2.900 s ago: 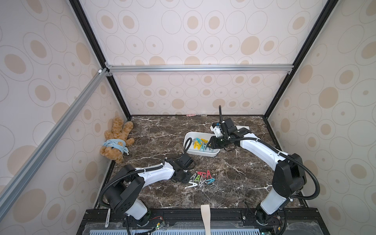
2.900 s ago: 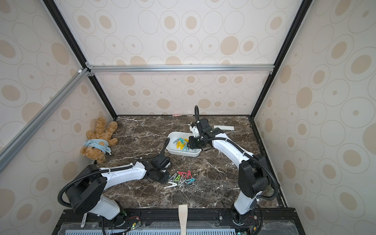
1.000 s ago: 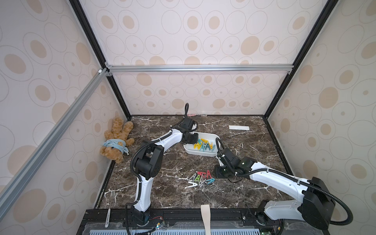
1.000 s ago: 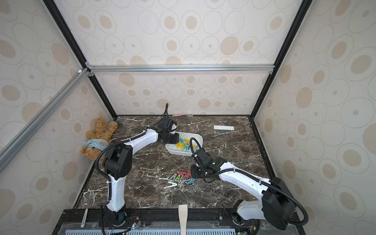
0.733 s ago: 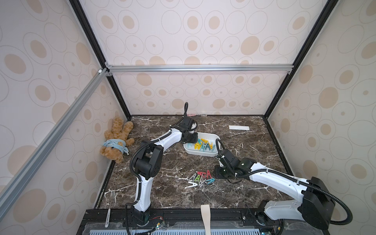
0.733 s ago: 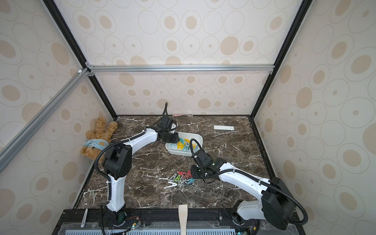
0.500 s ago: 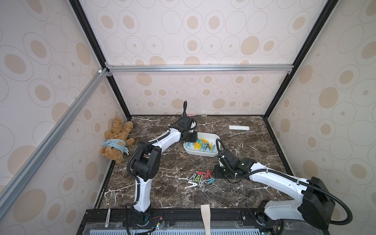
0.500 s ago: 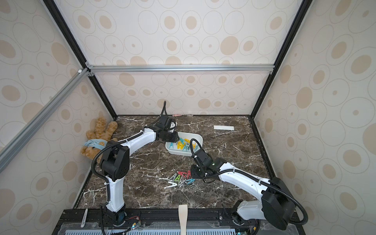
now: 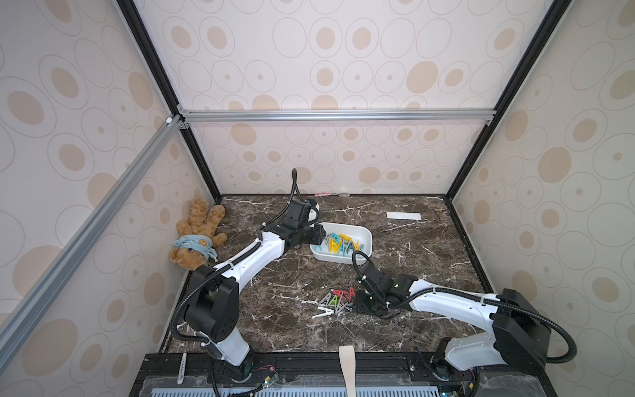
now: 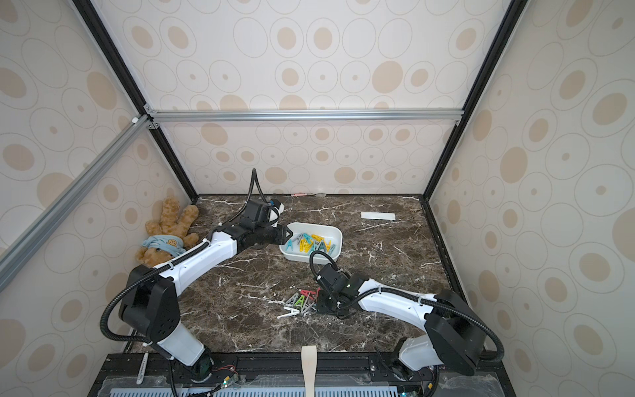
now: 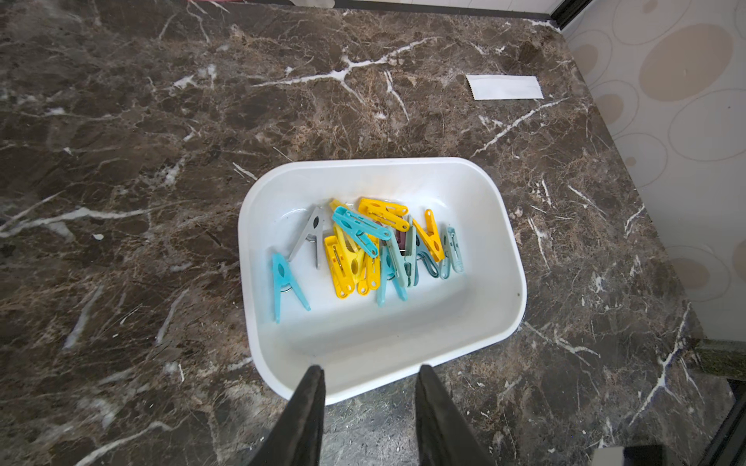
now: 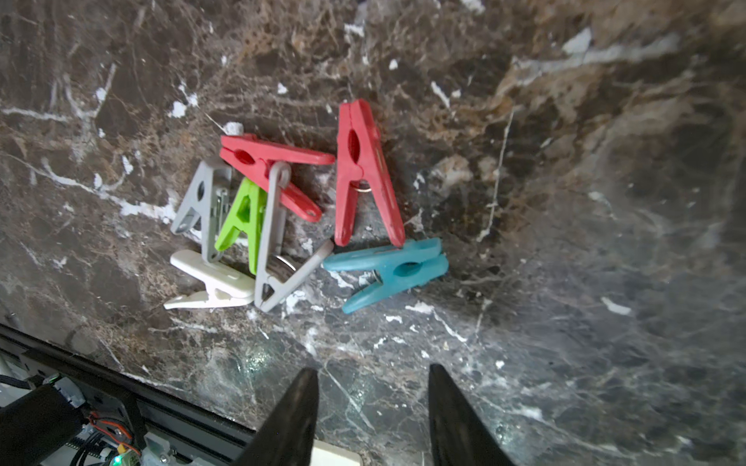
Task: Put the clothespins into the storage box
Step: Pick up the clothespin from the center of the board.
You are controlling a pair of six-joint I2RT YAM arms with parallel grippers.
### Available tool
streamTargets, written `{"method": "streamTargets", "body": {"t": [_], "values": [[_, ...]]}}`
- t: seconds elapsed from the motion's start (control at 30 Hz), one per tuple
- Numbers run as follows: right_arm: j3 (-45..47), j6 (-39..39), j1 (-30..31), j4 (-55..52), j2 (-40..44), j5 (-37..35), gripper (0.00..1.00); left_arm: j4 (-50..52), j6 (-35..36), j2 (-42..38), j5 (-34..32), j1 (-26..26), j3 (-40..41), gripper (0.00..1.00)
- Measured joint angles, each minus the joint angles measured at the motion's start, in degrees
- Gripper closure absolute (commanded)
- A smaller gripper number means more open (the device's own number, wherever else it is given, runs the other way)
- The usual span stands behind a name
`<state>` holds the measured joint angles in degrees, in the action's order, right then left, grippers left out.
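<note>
Clothespins [image 12: 273, 210]: seven loose on marble top [image 12: 565, 282] by front edge, rest in storage box [image 11: 383, 339].
R gripper [image 12: 373, 375] hangs just short of the teal pin [image 12: 391, 270], jaws wider than a sec ago, empty; prob. lining up a pick. Farther back, L gripper [image 11: 369, 369] sits at box rim, jaws parted where they were nearly shut, empty; likely just dropped one. Arms have swapped ends vs. earliest frame.

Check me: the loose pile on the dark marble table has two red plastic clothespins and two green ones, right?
Not quite. There are two red plastic clothespins but only one green plastic clothespin, as the right wrist view shows.
</note>
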<state>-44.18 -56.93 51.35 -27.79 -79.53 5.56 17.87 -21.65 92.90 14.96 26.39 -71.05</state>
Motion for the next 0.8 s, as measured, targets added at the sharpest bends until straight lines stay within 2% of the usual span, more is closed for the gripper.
{"method": "streamTargets", "body": {"t": [0.17,0.37,0.57,0.8], "values": [[0.0,-1.6,0.0,0.6,-2.6,0.0,0.53,-1.6,0.0,-2.4,1.1,-2.4,4.2,0.61],[-1.7,-1.8,0.0,0.3,-7.7,0.0,0.55,-3.4,-0.1,-3.8,3.2,-4.9,6.2,0.61],[-4.4,-1.5,0.0,-0.4,-9.3,-0.9,0.57,-4.1,-0.2,-4.9,4.9,-6.1,7.8,0.61],[-6.5,-0.7,0.0,-0.9,-11.0,-1.0,0.52,-5.0,-0.2,-5.2,6.0,-6.6,7.9,0.61]]}}
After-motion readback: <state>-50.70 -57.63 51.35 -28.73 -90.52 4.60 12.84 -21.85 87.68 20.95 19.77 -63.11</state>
